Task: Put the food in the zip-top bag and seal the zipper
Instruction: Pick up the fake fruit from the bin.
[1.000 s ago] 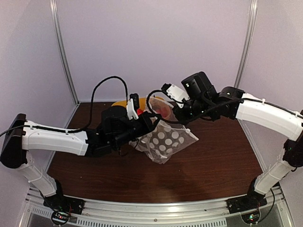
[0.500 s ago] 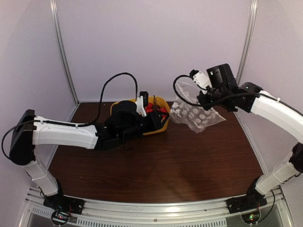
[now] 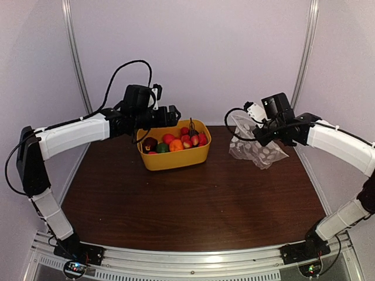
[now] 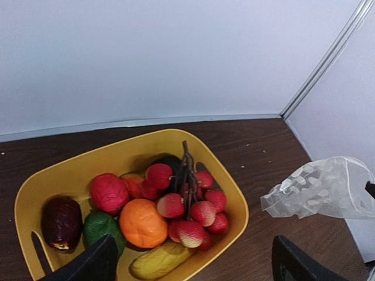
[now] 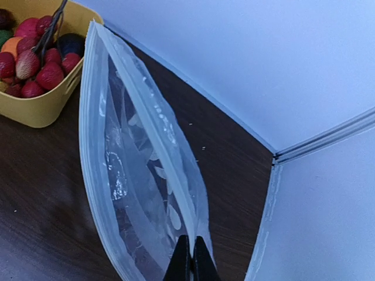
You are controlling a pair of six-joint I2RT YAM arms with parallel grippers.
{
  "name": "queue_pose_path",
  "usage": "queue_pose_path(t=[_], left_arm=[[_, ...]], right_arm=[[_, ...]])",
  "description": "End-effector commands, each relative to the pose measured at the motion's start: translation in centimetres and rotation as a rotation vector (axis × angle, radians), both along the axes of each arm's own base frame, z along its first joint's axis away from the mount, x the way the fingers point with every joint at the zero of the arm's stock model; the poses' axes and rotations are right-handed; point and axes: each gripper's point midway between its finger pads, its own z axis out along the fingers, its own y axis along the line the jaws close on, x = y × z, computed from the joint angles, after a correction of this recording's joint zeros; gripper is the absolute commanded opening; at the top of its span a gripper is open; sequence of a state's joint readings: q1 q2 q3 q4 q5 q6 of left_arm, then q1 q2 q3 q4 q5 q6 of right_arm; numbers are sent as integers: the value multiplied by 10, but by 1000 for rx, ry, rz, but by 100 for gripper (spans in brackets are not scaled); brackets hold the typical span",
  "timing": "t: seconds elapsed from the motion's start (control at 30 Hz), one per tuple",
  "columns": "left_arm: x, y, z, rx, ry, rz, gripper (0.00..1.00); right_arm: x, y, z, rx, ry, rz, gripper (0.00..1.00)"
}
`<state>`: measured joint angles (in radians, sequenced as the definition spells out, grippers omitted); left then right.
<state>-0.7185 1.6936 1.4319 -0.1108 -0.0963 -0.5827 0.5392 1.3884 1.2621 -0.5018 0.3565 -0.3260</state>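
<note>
My left gripper [image 3: 170, 115] hangs released above the back left of the tub [image 3: 176, 161], its fingers spread wide and holding nothing. From the left wrist view both fingertips frame the tub from above without touching it.

The food sits in the tub, which stands on the worktop [image 3: 193, 205]. The cherry bunch [image 4: 187, 206] lies toward the right with its stems sticking up. The orange [image 4: 142, 223] is touching it on the left. A red piece [image 4: 108, 192] sits behind the orange. A green piece [image 4: 101, 227] and a dark purple piece [image 4: 61, 221] lie at the tub's left end. A yellow piece [image 4: 161, 260] lies along the near wall.

My right gripper [image 5: 188, 253] is clenched on the bag [image 3: 261, 150], pinching it partway along the mouth edge. The zipper [image 5: 155, 124] runs away from my fingers toward the tub, and its two strips stand slightly apart. The bag hangs to the right of the tub, apart from it. I cannot tell whether its lower edge touches the worktop.
</note>
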Motion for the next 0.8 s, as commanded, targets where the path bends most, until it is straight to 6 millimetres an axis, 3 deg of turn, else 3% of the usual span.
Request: queue_pose_path(t=[0.0,0.17,0.27,0.43,0.77], left_arm=[[-3,-4,-48,271,91,-99,91],[7,-20,-62,279,127,-129,90],[18,-31,-65,234,121,-130,89],[48,-39,-70,125,147,-106,75],[86,-46,-95,61,158,-95,75]], right_arm=[[-17,46,-60,131,206,191,0],[-22,70,-69,223,285,271,0],[-21,72,-71,227,303,274,0],[-23,77,-75,250,325,289,0],[-23,75,-76,259,331,281,0]])
